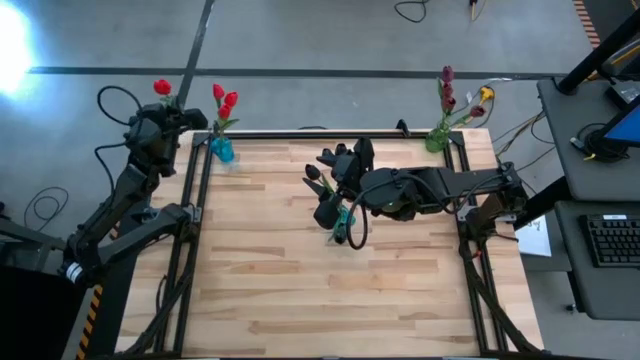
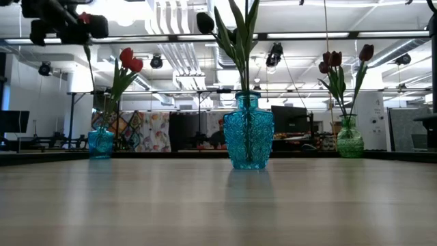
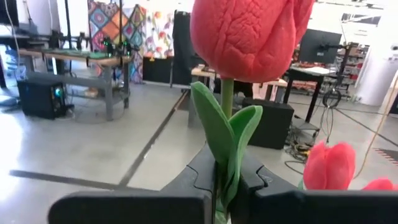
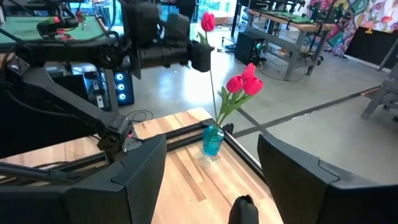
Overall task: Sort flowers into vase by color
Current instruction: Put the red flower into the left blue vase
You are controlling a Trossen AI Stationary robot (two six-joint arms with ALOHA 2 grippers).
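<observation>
Here we are seeing the left gripper (image 1: 172, 113) off the table's far left corner, clamped on the stem of a red tulip (image 1: 162, 87); in the left wrist view that tulip (image 3: 245, 34) is filling the frame, its top cut off, its stem and leaf pinched between the fingers (image 3: 199, 180), and two more red heads are showing only partly at the edge. Beside that corner a small blue vase (image 1: 222, 149) is holding three red tulips (image 1: 225, 100), also visible in the right wrist view (image 4: 244, 83). The right gripper (image 1: 333, 205) is hanging over the table's middle with its fingers (image 4: 140, 180) partly open. Under it we are making out a blue vase (image 2: 248, 131) clearly only from the low view; from above the arm is hiding most of it. A dark tulip (image 2: 205, 22) is standing in it, with its leaves running out of the frame. At the far right corner a green vase (image 1: 436, 139) is holding maroon tulips (image 1: 447, 84). The wooden table (image 1: 300, 290) is lying bare nearer the camera.
</observation>
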